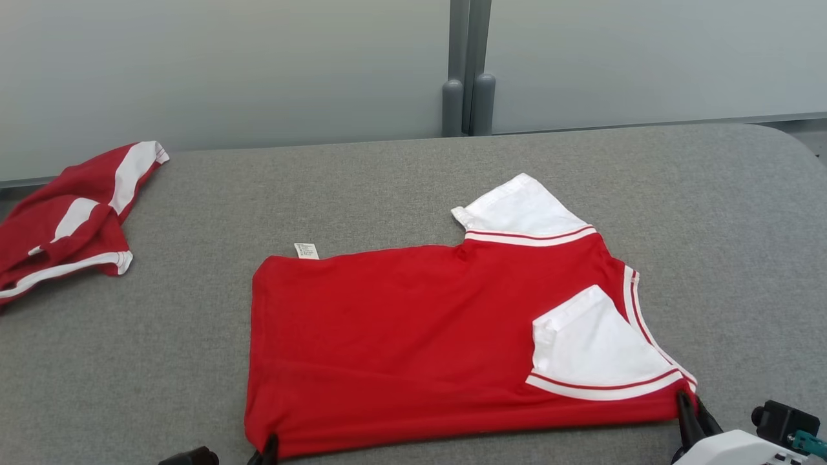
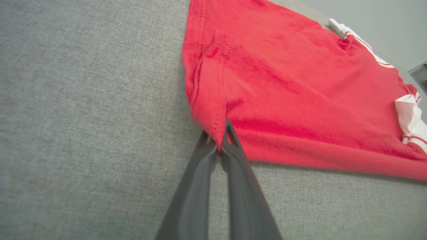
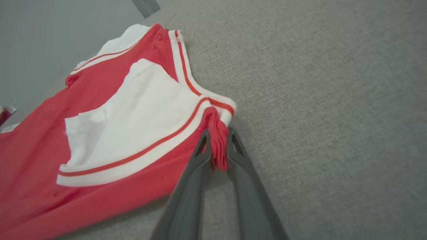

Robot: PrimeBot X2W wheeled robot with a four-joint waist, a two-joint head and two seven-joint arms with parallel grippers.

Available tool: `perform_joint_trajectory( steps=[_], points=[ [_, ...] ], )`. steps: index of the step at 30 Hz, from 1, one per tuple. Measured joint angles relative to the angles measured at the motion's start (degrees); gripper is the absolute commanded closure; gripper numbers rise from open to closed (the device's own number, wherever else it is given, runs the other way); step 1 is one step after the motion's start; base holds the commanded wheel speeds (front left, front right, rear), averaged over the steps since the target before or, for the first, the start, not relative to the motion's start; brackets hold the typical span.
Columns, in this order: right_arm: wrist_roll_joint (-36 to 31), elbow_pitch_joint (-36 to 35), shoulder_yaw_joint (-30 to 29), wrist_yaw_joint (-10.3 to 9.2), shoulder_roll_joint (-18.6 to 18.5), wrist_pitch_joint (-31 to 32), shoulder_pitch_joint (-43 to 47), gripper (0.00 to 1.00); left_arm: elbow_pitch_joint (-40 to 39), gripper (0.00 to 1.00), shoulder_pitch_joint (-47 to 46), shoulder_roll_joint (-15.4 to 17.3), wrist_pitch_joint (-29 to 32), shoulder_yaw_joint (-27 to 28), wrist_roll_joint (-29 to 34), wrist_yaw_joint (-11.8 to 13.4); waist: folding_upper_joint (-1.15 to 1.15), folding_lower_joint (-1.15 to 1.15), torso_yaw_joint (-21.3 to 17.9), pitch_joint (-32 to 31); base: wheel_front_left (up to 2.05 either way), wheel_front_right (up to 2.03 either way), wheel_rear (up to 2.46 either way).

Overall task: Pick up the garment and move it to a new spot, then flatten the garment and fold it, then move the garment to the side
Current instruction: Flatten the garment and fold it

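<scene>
In the head view, the red garment point(image 1: 400, 342) lies flat on the grey table point(image 1: 387, 187), in the middle and toward the near side. One white sleeve point(image 1: 594, 342) is folded onto its right part, and another white sleeve sticks out at its far edge. A small white label point(image 1: 306, 250) shows at the far left corner of the garment. The left gripper point(image 1: 268, 449) is at the near left corner of the garment, and the right gripper point(image 1: 691, 413) is at the near right corner. A second red and white cloth point(image 1: 71, 219) lies crumpled at the far left of the table, well apart from the garment. A grey post point(image 1: 468, 97) stands behind the far edge of the table.

In the left wrist view, the left gripper point(image 2: 217, 140) has its two dark fingers pressed together on the hem at the corner of the red garment point(image 2: 283, 83), and a small fold of fabric is pinched between them. The corner is just at the table point(image 2: 83, 116) surface.

In the right wrist view, the right gripper point(image 3: 218, 146) pinches a bunched piece of red fabric between its fingertips, just beside the striped cuff of the white sleeve point(image 3: 133, 110). The rest of the garment point(image 3: 33, 160) spreads to the left on the table point(image 3: 317, 100).
</scene>
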Motion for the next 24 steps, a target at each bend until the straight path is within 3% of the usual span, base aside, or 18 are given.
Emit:
perform_joint_trajectory(
  steps=[1, 2, 3, 4, 6, 16, 24],
  points=[
    [0.03, -0.08, -0.22, 0.00, 0.01, 0.01, 0.27, 0.57, -0.25, 0.56, 0.13, 0.04, 0.09, 0.04, 0.00, 0.27, 0.00, 0.00, -0.01, -0.08, 0.00, 0.00, 0.00],
    [0.08, -0.54, -0.78, -0.01, -0.05, 0.00, 0.94, 0.50, -0.91, 0.52, 0.67, 0.16, 0.16, 0.22, -0.03, 0.71, 0.00, 0.00, -0.02, -0.21, 0.00, 0.00, 0.00],
    [0.08, -0.65, -1.19, -0.02, -0.13, -0.04, 1.36, 0.22, -1.36, 0.24, 1.05, 0.29, 0.16, 0.36, -0.12, 0.93, 0.00, 0.00, -0.02, -0.27, 0.00, 0.00, 0.00],
    [0.07, -0.71, -1.52, -0.04, -0.20, -0.04, 1.75, 0.13, -1.74, 0.00, 1.42, 0.43, 0.19, 0.47, -0.16, 1.20, 0.00, 0.00, -0.02, -0.35, 0.00, 0.00, 0.00],
    [-0.04, -1.12, -2.07, -0.04, -0.16, -0.04, 2.54, 0.00, -2.54, 0.00, 2.23, 0.69, 0.25, 0.66, -0.29, 1.81, 0.00, 0.00, -0.10, -0.49, 0.00, 0.00, 0.00],
    [-2.30, -6.54, -5.44, -0.05, -0.18, 0.86, 4.08, 0.00, -8.06, 0.00, 5.02, 4.77, 2.38, 1.56, 0.53, 5.02, 0.00, 0.00, -0.94, -1.14, 0.00, 0.00, 0.00],
    [-4.81, -13.43, -5.01, -0.05, -0.19, 3.14, 3.58, 0.00, -9.79, 0.00, -0.13, 7.84, 5.36, 0.64, 3.02, 4.65, 0.00, 0.00, -1.41, -0.97, 0.00, 0.00, 0.00]
  ],
)
